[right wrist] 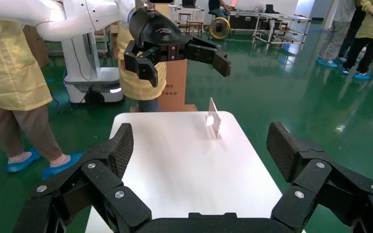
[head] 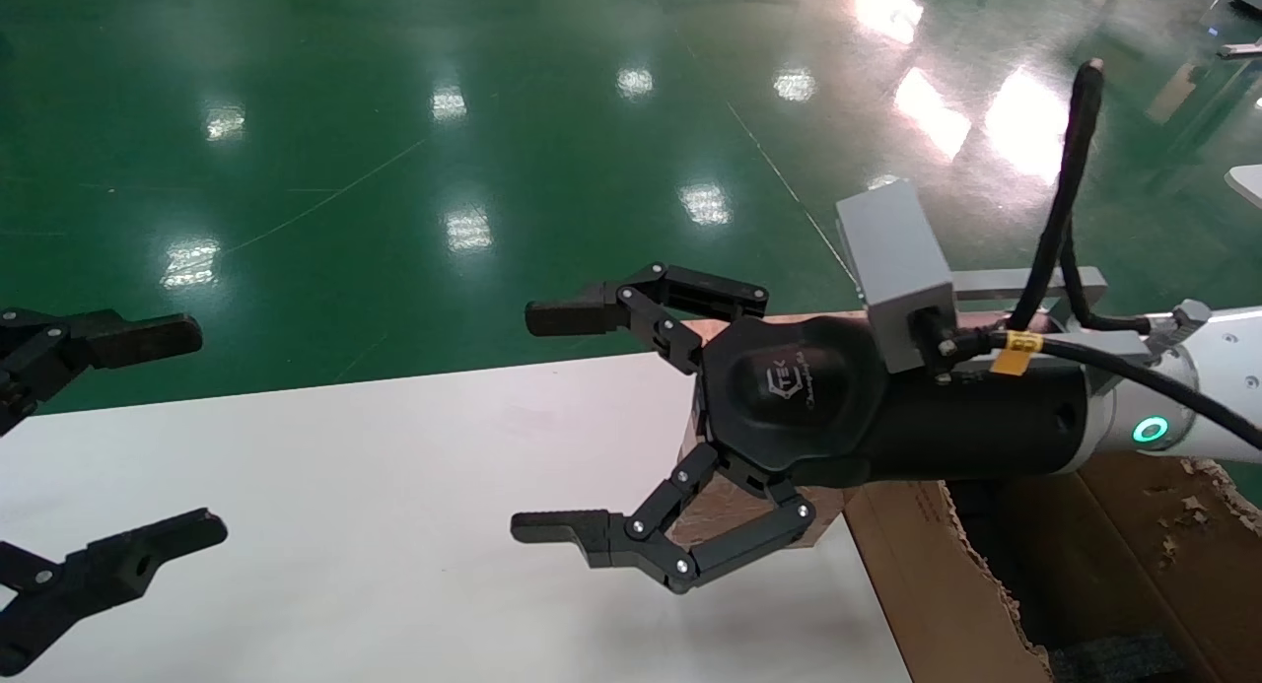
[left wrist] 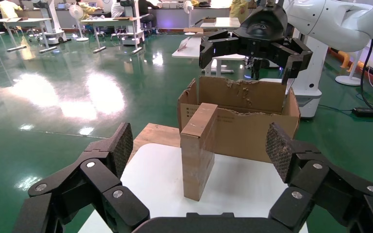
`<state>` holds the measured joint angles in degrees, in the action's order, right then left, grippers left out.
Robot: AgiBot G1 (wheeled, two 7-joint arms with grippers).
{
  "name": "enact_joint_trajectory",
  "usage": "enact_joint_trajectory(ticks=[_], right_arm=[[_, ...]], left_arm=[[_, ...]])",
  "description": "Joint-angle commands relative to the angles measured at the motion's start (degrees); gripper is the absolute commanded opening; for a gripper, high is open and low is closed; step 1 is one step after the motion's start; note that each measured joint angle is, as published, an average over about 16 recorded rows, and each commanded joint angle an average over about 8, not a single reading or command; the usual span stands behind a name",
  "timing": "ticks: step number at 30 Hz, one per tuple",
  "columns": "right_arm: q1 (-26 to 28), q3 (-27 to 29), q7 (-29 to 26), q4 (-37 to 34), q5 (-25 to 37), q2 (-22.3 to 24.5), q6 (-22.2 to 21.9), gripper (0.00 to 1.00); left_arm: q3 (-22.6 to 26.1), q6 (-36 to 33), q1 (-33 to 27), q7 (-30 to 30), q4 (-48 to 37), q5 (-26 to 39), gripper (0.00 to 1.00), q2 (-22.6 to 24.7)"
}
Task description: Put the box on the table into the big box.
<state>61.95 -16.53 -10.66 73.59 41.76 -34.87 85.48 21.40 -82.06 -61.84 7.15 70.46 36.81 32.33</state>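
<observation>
The box [left wrist: 199, 150] is standing on end at the right end of the white counter [head: 394, 486], its long axis upright and one narrow edge turned toward the robot's left side. It is sitting just in front of the big box [left wrist: 243, 126], whose torn flaps are gaping open right behind it; I cannot tell whether the two are touching.

The right tool [head: 537, 422] is hanging with its fingers spread wide and holding nothing, pointing across the counter toward the left arm. From the head view its body is covering the box almost entirely, and the left wrist view is showing it up above the box and the carton, so the box is lying below and behind its fingertips, not between them. The left tool [head: 197, 432] is hovering at the far left, also wide open and empty. The box is lying straight ahead of it along the counter, but well apart.

The right arm is looking much the nearer. To my eye it is going to need to draw back and drop before its fingers can close on the tall sides.
</observation>
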Motion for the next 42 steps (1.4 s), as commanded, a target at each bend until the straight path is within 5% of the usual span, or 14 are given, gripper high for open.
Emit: enact_joint_trajectory(ticks=[1, 15, 17, 23, 25, 42], right_arm=[[0.00, 0.00, 0.00, 0.00, 0.00, 0.00, 0.00, 1.00], [-0.05, 0.06, -0.01, -0.01, 0.02, -0.01, 0.03, 1.00], [-0.06, 0.05, -0.01, -0.04, 0.07, 0.03, 0.02, 1.00], [0.30, -0.14, 0.28, -0.95, 1.00, 0.93, 0.57, 1.00], [0.68, -0.20, 0.63, -1.81, 1.66, 1.52, 1.12, 1.00], [5.48, -5.15, 5.89, -13.48, 7.63, 7.61, 5.27, 1.00]], left_arm=[[0.00, 0.00, 0.00, 0.00, 0.00, 0.00, 1.00, 0.00], [0.00, 0.00, 0.00, 0.00, 0.00, 0.00, 0.97, 0.00], [0.00, 0.00, 0.00, 0.00, 0.00, 0.00, 0.82, 0.00], [0.00, 0.00, 0.00, 0.00, 0.00, 0.00, 0.11, 0.00], [0.00, 0.00, 0.00, 0.00, 0.00, 0.00, 0.01, 0.00], [0.00, 0.00, 0.00, 0.00, 0.00, 0.00, 0.00, 0.00]])
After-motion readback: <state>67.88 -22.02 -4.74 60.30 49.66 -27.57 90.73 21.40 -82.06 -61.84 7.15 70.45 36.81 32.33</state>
